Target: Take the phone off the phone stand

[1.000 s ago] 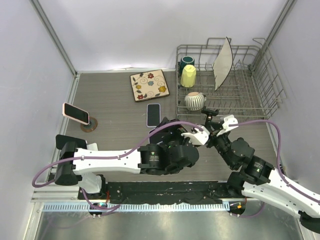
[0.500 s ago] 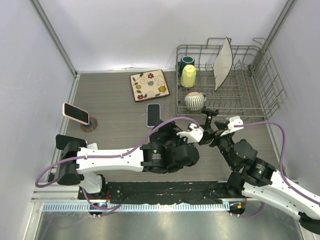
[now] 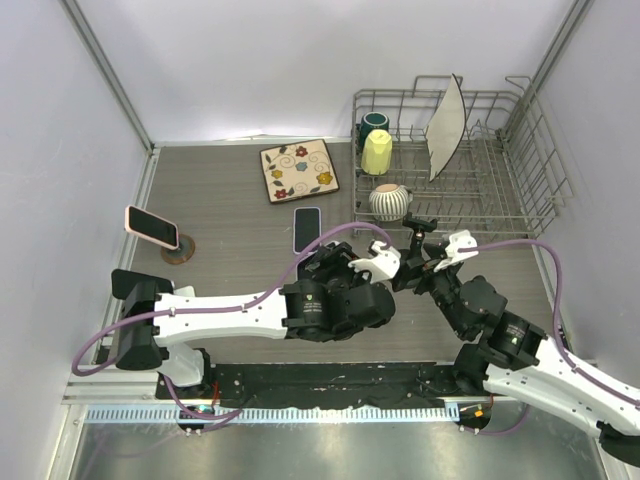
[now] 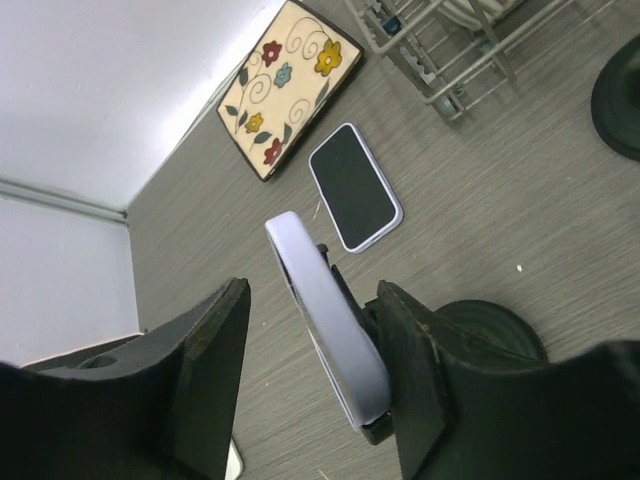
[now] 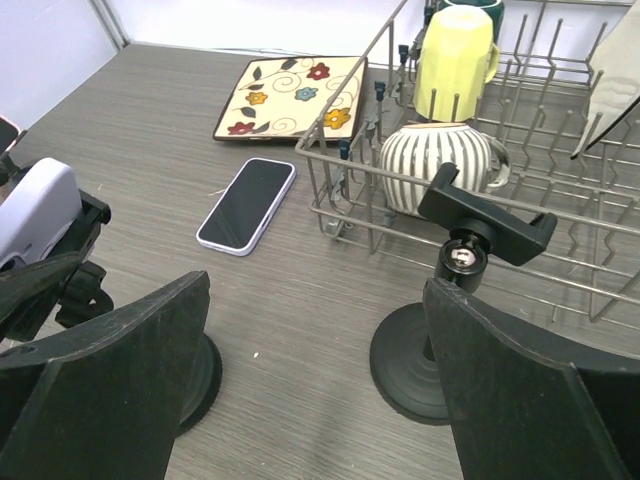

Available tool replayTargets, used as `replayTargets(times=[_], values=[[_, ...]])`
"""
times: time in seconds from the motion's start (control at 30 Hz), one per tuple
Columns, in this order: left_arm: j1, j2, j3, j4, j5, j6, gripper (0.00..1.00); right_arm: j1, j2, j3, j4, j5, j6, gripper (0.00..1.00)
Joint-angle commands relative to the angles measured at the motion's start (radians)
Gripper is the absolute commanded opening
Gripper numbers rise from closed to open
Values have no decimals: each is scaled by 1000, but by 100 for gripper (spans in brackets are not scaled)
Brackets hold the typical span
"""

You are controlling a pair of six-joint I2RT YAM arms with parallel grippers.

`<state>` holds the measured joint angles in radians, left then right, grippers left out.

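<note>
Phone point(image 4: 325, 320) on stand point(image 4: 495, 325); second phone point(image 4: 353, 187) flat behind (left of rack point(image 3: 480, 185)).

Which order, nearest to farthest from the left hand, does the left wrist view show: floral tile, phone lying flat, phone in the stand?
1. phone in the stand, within the left hand
2. phone lying flat, just beyond
3. floral tile, top of view

Bright, even light comes from overhead; shadows on the worktop point(image 3: 230, 215) beneath the left tool point(image 3: 366, 258) and right tool point(image 3: 441, 248) are faint and soft. Wrist views are sharp beyond the tools, whose close fingers point(image 4: 205, 370) look dark, slightly soft.
</note>
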<state>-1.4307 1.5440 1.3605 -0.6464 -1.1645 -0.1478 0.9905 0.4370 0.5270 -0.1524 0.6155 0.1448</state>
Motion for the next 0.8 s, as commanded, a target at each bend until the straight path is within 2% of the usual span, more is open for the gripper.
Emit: replayTargets(times=[0.0,0.03,0.2,0.37,0.47,0.63,0.77], values=[[10,-44,-6,22,9,-21,52,-1,26,2,65,-54,-10,93],[12,-59,-14,33,18,-18,44,-1,29,-1,68,-65,-14,93],[21,-111,-61,105,98,1,19,-1,61,-16,126,-187,-34,93],[29,-183,-124,182,167,24,2,-1,120,-36,181,-353,-63,93],[30,-220,-159,215,189,17,0,-1,150,-68,258,-430,-59,93],[32,-260,-196,252,212,-13,0,-1,219,-154,482,-540,-18,93],[32,-278,-204,271,239,-36,0,-1,356,-170,632,-594,-1,93]])
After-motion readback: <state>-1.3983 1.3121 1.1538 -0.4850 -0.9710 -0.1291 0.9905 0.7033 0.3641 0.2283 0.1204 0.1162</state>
